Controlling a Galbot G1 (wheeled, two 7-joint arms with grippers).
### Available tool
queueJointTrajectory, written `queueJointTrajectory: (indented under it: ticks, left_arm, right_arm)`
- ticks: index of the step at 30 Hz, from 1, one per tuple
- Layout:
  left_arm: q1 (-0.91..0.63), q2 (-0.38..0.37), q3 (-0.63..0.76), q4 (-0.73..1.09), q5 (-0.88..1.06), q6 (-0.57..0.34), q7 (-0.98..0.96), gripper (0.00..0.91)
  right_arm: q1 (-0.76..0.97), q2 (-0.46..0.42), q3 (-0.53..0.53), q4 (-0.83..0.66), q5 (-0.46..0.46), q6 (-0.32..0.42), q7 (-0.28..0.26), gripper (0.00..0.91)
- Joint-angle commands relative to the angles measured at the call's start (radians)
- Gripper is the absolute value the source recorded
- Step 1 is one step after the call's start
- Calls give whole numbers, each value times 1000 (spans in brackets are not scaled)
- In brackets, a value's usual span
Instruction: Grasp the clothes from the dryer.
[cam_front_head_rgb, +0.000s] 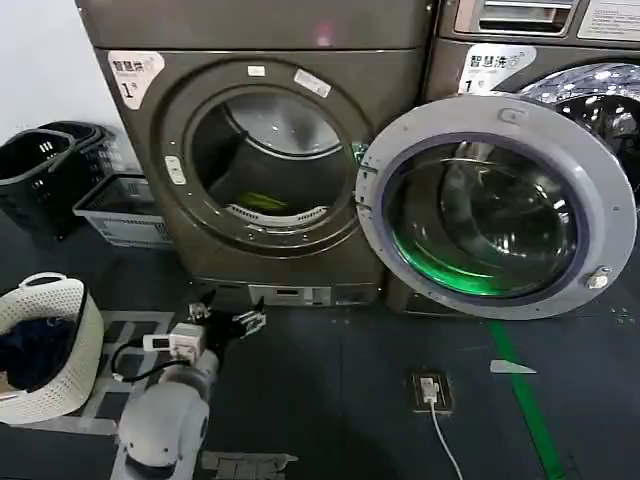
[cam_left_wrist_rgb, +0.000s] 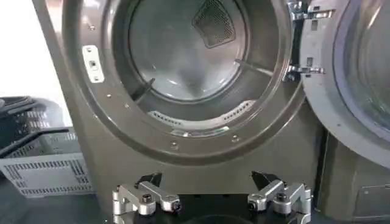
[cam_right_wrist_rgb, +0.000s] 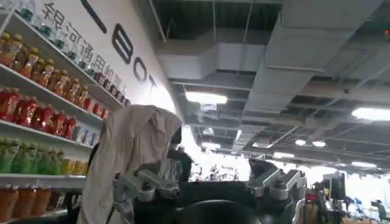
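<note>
Down low in front of the dryer (cam_front_head_rgb: 150, 140): left gripper (cam_front_head_rgb: 228, 318), fingers spread wide, nothing between them, aimed at the round opening. From the left wrist view, same left gripper (cam_left_wrist_rgb: 206, 180), both dark fingertips (cam_left_wrist_rgb: 149, 179) well apart and below the drum (cam_left_wrist_rgb: 183, 55). Bare metal inside the drum, ribs and a vent grille at the back. Door (cam_front_head_rgb: 490, 210) swung fully open to the right, hanging from its hinge. A yellow-green patch (cam_front_head_rgb: 262, 203) at the drum's front lip; cloth or reflection, cannot tell.

Over to the right wrist view: right gripper (cam_right_wrist_rgb: 210, 178) pointed up towards ceiling lights, fingers parted, not pinching. Beige cloth (cam_right_wrist_rgb: 128, 152) beyond one finger (cam_right_wrist_rgb: 143, 185), long axis upright, bunched and rounded at its upper end, hanging loose below, in front of shelves of bottles (cam_right_wrist_rgb: 36, 73).

Back on the floor, at the robot's left: white woven basket (cam_front_head_rgb: 60, 300) with dark blue clothes (cam_front_head_rgb: 30, 355) heaped inside. Beyond it, black baskets (cam_front_head_rgb: 40, 165) and a grey crate (cam_front_head_rgb: 115, 215) beside the dryer's left side.
</note>
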Motion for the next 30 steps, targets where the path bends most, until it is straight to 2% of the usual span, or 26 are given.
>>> queueJointTrajectory:
  ticks: [1, 30]
  left_arm:
    - [2, 1, -1, -5, -3, 49, 0, 907]
    - [-5, 2, 4, 4, -8, 49, 1, 907]
  right_arm:
    - [2, 2, -2, 0, 23, 28, 6, 907]
    - [7, 6, -7, -5, 22, 29, 10, 907]
